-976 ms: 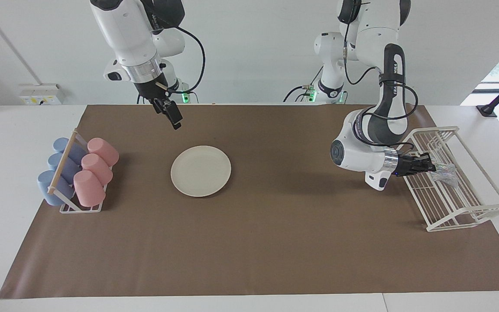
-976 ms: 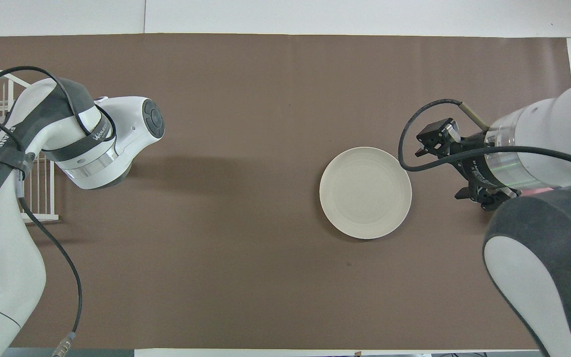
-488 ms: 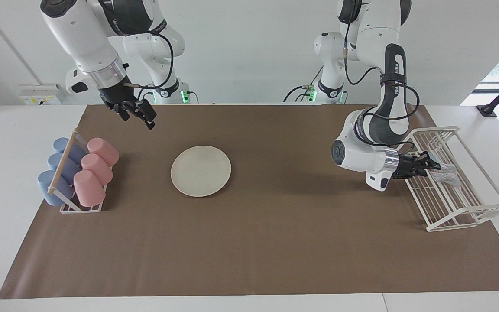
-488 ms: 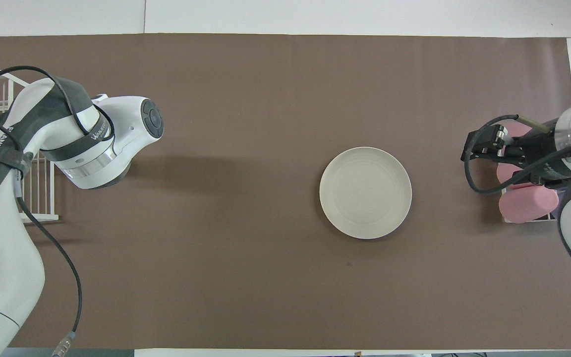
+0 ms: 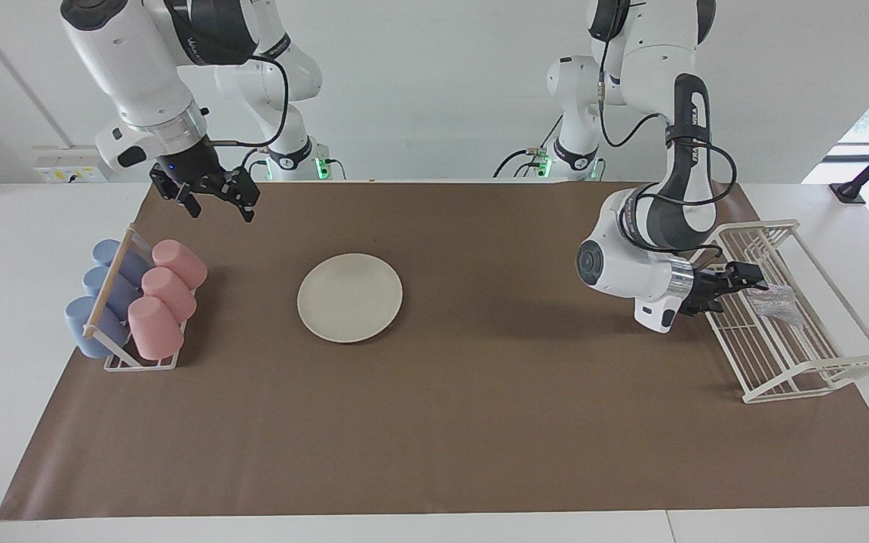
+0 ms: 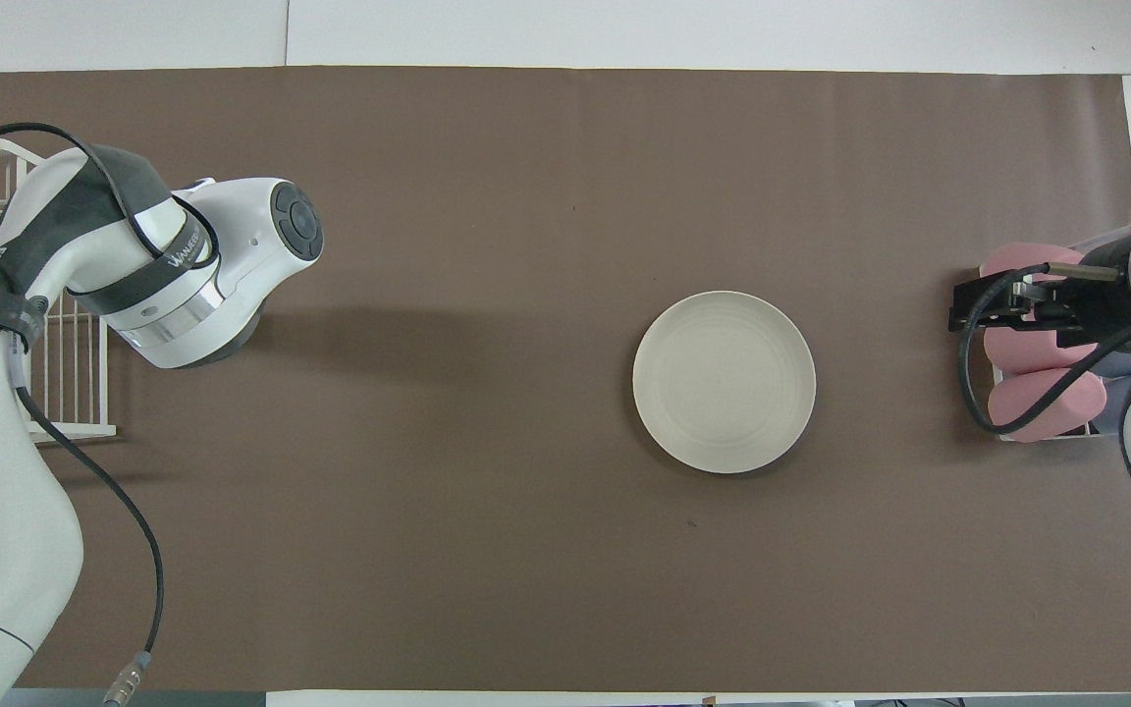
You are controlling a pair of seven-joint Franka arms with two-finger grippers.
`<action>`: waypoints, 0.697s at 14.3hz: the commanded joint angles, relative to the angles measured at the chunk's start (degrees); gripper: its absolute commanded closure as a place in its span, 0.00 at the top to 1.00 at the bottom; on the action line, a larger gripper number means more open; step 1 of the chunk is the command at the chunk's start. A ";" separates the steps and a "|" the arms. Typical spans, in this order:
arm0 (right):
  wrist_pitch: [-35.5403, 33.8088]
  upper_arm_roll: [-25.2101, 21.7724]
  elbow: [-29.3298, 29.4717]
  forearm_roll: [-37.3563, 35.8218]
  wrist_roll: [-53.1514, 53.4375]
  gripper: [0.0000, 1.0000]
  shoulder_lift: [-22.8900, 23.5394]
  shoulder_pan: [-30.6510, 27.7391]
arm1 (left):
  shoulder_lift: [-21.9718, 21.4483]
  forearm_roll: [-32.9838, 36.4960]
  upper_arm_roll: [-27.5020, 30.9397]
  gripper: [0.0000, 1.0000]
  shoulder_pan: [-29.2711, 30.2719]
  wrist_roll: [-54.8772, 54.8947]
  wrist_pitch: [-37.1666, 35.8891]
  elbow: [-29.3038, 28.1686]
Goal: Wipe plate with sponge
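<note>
The cream-white plate [image 5: 350, 297] lies flat on the brown mat, also seen in the overhead view [image 6: 724, 381]. The silvery mesh sponge [image 5: 778, 305] lies in the white wire rack [image 5: 819, 369] at the left arm's end of the table. My left gripper [image 5: 748, 280] is open and empty at the rack's edge, a short gap from the sponge. In the overhead view it is hidden under its arm. My right gripper [image 5: 220, 205] is open and empty, raised over the mat next to the cup rack; it also shows in the overhead view [image 6: 963, 309].
A rack of blue and pink cups [image 5: 133, 302] stands at the right arm's end of the table; its pink cups [image 6: 1042, 403] show partly under the right arm. The wire rack [image 6: 65, 393] shows beside the left arm's wrist.
The left gripper let go of the sponge in the wire rack and drew back a little. The right gripper swung away from beside the plate toward the cup rack.
</note>
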 commanded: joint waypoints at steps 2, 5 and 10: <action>-5.93 0.73 1.55 -1.23 -1.75 1.00 -1.02 -1.00 | -4.83 -12.89 -0.06 1.00 0.73 6.12 2.25 4.33; -8.58 0.73 1.10 -1.14 -1.67 1.00 -1.37 -1.00 | -7.30 -24.21 -0.06 1.00 1.78 8.94 2.16 7.83; -9.82 0.20 4.18 -1.32 -5.51 1.00 -0.84 -4.68 | -9.49 -43.89 0.65 1.00 4.32 9.47 1.98 12.68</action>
